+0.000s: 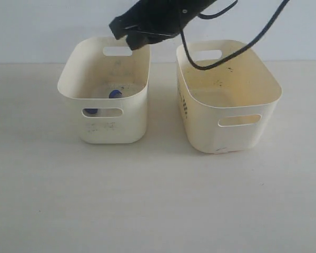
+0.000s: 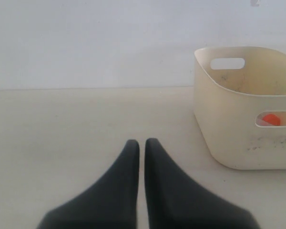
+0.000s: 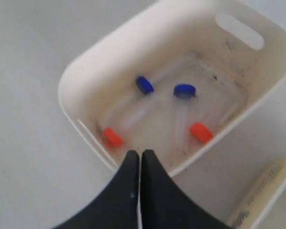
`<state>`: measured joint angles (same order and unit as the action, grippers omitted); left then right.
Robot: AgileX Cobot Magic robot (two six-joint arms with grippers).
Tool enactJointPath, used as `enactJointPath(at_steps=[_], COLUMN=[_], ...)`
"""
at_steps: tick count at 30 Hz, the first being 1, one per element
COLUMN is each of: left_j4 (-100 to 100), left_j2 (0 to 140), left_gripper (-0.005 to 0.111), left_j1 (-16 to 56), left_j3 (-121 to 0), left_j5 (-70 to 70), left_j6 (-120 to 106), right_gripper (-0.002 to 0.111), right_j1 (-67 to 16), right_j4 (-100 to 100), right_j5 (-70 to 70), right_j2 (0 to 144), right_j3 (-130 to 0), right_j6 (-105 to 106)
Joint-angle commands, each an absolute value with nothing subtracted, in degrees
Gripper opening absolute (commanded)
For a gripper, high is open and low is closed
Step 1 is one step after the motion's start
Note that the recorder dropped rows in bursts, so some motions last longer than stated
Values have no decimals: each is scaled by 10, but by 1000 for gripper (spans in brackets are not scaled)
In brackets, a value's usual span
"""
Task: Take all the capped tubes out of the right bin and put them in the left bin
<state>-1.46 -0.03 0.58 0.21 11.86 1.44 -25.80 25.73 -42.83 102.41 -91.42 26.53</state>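
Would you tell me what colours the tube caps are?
Two blue caps, two orange-red caps; right wrist view.

This is looking like a laboratory setup. Capped tubes [image 3: 184, 89] are lying in a cream bin [image 3: 114, 57] on a pale table [image 3: 24, 157].

Table [image 1: 147, 211]: pale cream-white surface with faint horizontal grain, filling the lower three quarters of the exterior view. Wall [image 1: 42, 26]: plain, pale blue-grey, unmarked, spanning the top of the frame. The two meet in a straight horizontal line in the upper quarter. Lighting: soft and even; shadows on the table are faint, with blurred edges.
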Motion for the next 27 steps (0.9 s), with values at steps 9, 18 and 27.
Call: enactJointPath(at_steps=[9, 18, 27], left_j4=[-11, -11, -11], left_j2=[0, 0, 0], left_gripper=[4, 4, 4], left_j1=[6, 6, 6], left_j3=[0, 0, 0], left_j5=[116, 116, 116], left_j6=[20, 20, 20], right_gripper=[0, 0, 0], right_j1=[-257, -257, -257], right_j4=[217, 217, 199], right_j5=[-458, -529, -527], right_j2=[833, 824, 820], right_j3=[-680, -669, -669], right_j6=[149, 149, 177])
